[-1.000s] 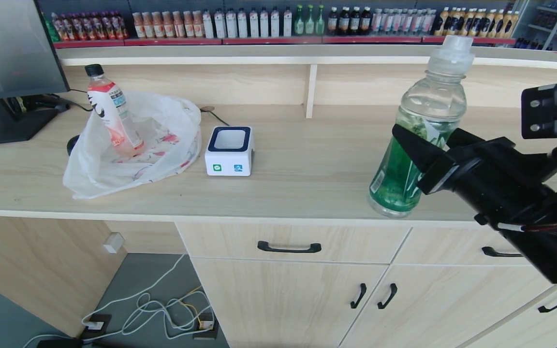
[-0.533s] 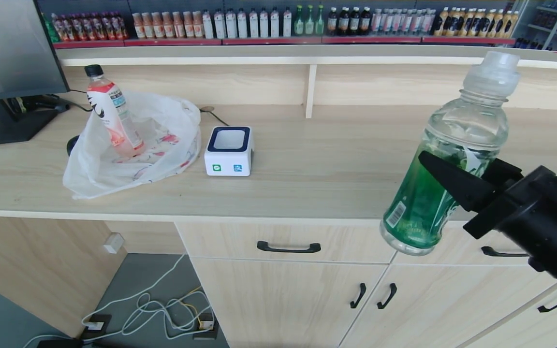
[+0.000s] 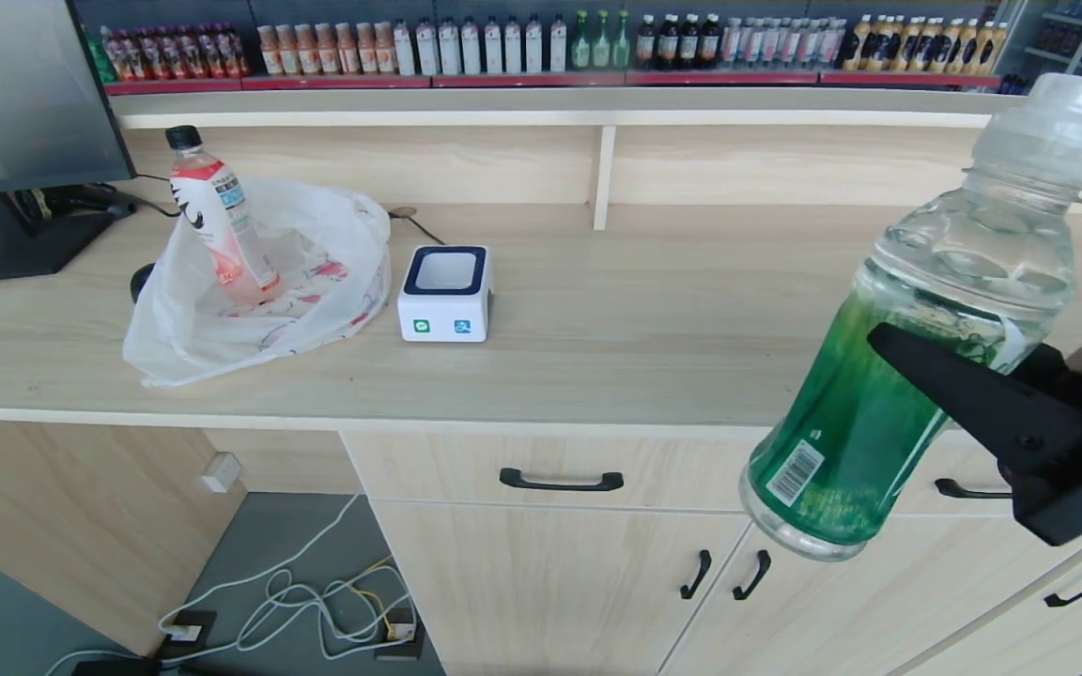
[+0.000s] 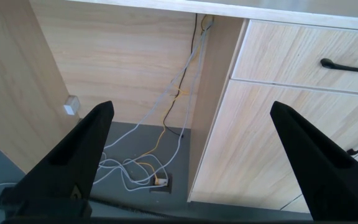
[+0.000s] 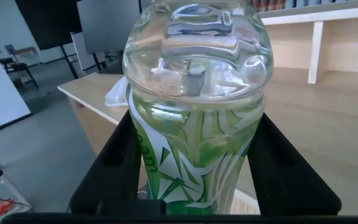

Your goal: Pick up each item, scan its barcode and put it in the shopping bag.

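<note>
My right gripper point(image 3: 982, 376) is shut on a clear bottle with a green label point(image 3: 907, 347), held in the air in front of the counter's right front edge, tilted, barcode facing out low on its side. The right wrist view has the same green bottle point(image 5: 197, 118) between the fingers point(image 5: 114, 162). The white scanner box point(image 3: 445, 293) sits mid-counter. Left of it lies the white shopping bag point(image 3: 306, 291) with a pink drink bottle point(image 3: 218, 214) standing in it. My left gripper point(image 4: 191, 168) hangs open below counter level, facing the cabinet fronts.
A monitor point(image 3: 24, 122) stands on the counter's far left. A raised shelf ledge point(image 3: 597, 117) runs along the back, with a divider point(image 3: 604, 176) behind and to the right of the scanner. Drawers with black handles point(image 3: 560, 482) sit under the counter. Cables point(image 3: 297, 601) lie on the floor.
My right gripper has lifted the green bottle off the counter and carried it toward the camera and to the right. The bag, pink bottle and scanner have not moved.
</note>
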Tool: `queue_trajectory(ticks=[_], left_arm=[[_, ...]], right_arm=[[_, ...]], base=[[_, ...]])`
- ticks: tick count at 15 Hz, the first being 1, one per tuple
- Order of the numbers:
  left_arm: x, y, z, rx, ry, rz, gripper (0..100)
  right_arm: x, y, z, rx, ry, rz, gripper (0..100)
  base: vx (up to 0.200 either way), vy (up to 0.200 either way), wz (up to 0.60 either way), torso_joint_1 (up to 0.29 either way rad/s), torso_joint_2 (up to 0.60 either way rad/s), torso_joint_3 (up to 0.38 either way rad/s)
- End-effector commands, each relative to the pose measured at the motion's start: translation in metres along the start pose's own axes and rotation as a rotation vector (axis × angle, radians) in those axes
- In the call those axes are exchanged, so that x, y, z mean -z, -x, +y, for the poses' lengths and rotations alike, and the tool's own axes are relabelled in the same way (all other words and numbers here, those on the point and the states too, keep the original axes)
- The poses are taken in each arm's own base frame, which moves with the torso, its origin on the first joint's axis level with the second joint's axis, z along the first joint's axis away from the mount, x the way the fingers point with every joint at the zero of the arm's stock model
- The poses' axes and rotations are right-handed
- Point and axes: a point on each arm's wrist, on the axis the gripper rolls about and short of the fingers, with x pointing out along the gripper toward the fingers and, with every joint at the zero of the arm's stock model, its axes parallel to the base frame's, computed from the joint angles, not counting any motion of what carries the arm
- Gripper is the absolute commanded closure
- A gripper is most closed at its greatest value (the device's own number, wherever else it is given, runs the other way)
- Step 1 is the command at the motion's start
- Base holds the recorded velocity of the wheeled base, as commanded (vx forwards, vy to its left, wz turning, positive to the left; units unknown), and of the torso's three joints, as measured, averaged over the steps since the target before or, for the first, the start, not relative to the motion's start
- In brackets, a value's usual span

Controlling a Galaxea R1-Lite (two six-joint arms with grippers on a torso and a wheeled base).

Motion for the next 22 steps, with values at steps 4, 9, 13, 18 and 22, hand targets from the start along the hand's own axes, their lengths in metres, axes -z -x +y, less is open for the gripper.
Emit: queue_trajectory(ticks=[4, 9, 13, 18, 22], left_arm=[[0.0, 0.0, 0.0, 0.0, 0.0, -0.001, 0], [0.0, 0.0, 0.0, 0.0, 0.0, -0.001, 0], [0.0, 0.0, 0.0, 0.0, 0.0, -0.001, 0], [0.0, 0.0, 0.0, -0.001, 0.0, -0.001, 0], [0.0, 0.0, 0.0, -0.001, 0.0, -0.001, 0]], right_arm=[[-0.009, 0.003, 0.004, -0.091, -0.106, -0.021, 100], [-0.013, 0.001, 0.006, -0.141, -0.128, -0.028, 100], [-0.017, -0.006, 0.005, -0.19, -0.152, -0.031, 100], [-0.025, -0.016, 0.005, -0.262, -0.228, -0.04, 100], [-0.03, -0.024, 0.004, -0.284, -0.252, -0.05, 100]], base=[[0.0, 0.0, 0.0, 0.0, 0.0, 0.0], [0.0, 0.0, 0.0, 0.0, 0.0, 0.0], [0.0, 0.0, 0.0, 0.0, 0.0, 0.0], [0.0, 0.0, 0.0, 0.0, 0.0, 0.0], [0.0, 0.0, 0.0, 0.0, 0.0, 0.0]])
